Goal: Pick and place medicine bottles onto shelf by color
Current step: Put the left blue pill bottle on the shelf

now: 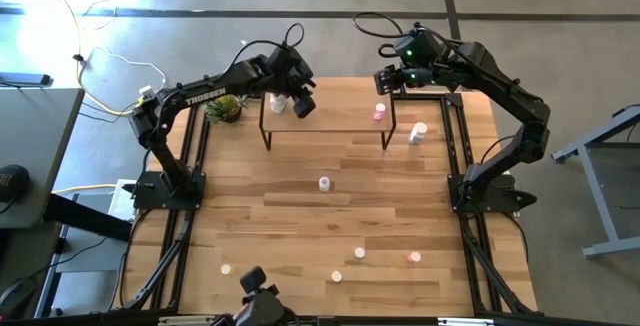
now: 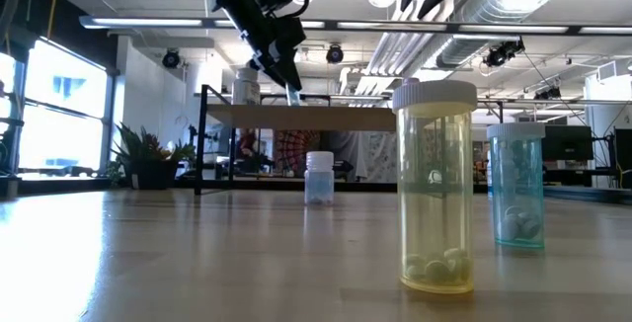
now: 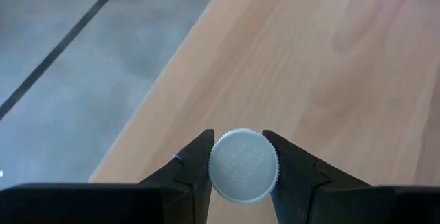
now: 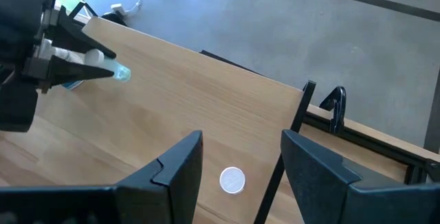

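One bottle (image 3: 243, 165), white cap, clamped betw. left gripper (image 3: 242, 172) fingers, over shelf (image 1: 330, 116) left end nr edge. Right gripper (image 4: 237, 159) apart, empty, above pink bottle (image 1: 379, 113). Risk: release so close to edge, bottle tips off shelf.

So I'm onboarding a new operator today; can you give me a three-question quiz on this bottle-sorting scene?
1. True or false: the left tool is shut on a white-capped bottle.
2. Which tool hangs open over the shelf end with the pink bottle? A left, B right.
3. Fill in: in the low view, the nearest bottle is tinted ____.

Key: 1 true; 2 B, the right tool; 3 yellow.
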### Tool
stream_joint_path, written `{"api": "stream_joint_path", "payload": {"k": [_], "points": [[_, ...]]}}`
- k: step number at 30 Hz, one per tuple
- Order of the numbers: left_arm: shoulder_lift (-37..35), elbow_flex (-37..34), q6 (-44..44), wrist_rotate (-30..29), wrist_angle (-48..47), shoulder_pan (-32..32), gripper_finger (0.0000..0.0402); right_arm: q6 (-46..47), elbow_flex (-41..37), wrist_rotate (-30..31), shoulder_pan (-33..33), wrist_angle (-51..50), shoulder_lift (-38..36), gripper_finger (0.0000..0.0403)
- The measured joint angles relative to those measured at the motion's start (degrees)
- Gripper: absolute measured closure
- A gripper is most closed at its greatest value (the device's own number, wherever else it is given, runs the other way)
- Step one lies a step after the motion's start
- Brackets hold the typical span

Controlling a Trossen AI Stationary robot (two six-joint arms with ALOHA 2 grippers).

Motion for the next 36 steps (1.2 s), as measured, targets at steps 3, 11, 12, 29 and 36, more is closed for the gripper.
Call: {"api": "stream_joint_path", "payload": {"k": [3,11,12,29,36], "points": [[-0.02,0.00,0.17,-0.03,-0.65,-0.40,0.0296,0.00,0.00,0.00,0.00,-0.01,0.00,0.0214],[1.71,-0.02,0.61,-1.66,-1.03,-0.82,0.0296,-0.50,0.00,-0.04,0.00,-0.16,0.02,0.0214],[1.81,-0.01,0.61,-1.86,-1.02,-0.82,0.0296,-0.50,0.00,-0.04,0.00,-0.37,0.02,0.0214],[2.14,0.02,0.63,-1.95,0.30,-0.80,0.0262,-0.02,-0.01,0.24,0.01,-1.52,0.02,0.0214],[2.14,0.02,0.63,-1.95,0.56,-0.80,0.0207,-1.81,-0.02,1.14,0.01,-1.50,0.02,0.0214]]}}
